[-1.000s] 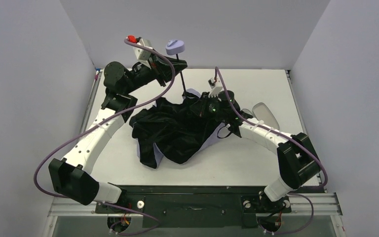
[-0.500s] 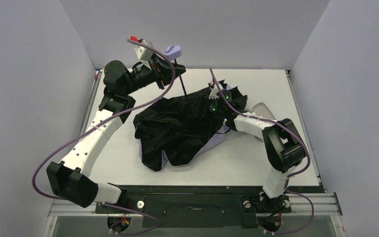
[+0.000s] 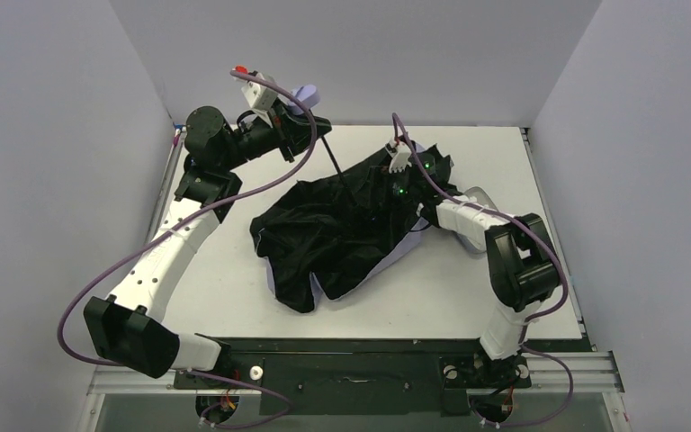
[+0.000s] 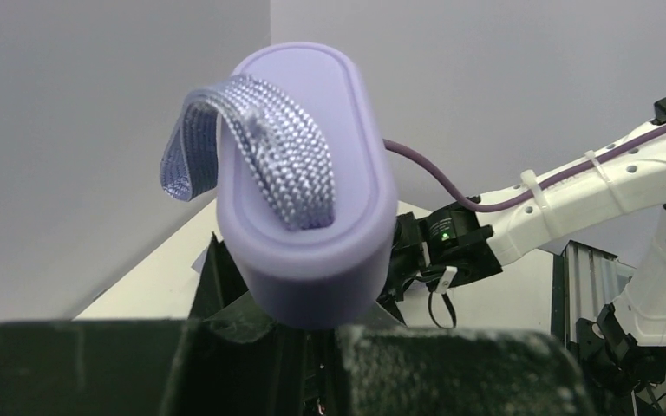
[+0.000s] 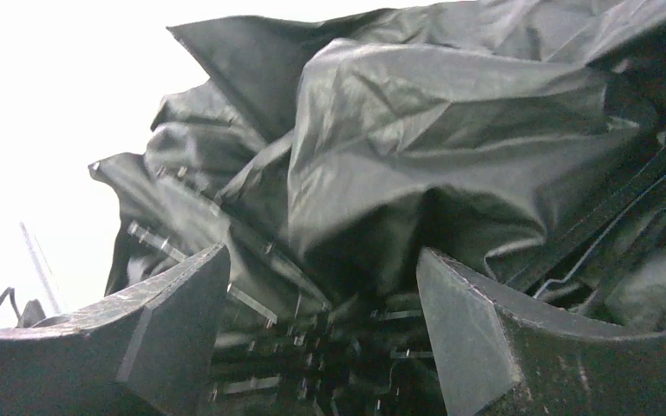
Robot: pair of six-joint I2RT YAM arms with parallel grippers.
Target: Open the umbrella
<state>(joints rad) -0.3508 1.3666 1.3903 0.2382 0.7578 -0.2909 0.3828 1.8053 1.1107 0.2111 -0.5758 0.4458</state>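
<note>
Right gripper (image 5: pixel 321 286) has opened, jaws now spread against the crumpled black-and-lilac folding umbrella (image 3: pixel 333 236). Left gripper (image 3: pixel 317 126) clamps its thin black shaft (image 3: pixel 334 158), which slants down toward the nearer right arm.

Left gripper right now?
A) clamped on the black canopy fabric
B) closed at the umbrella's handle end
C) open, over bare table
B: the left gripper is shut just under the lilac handle, which sticks up above its fingers, while the black canopy of the umbrella lies away from it.
</note>
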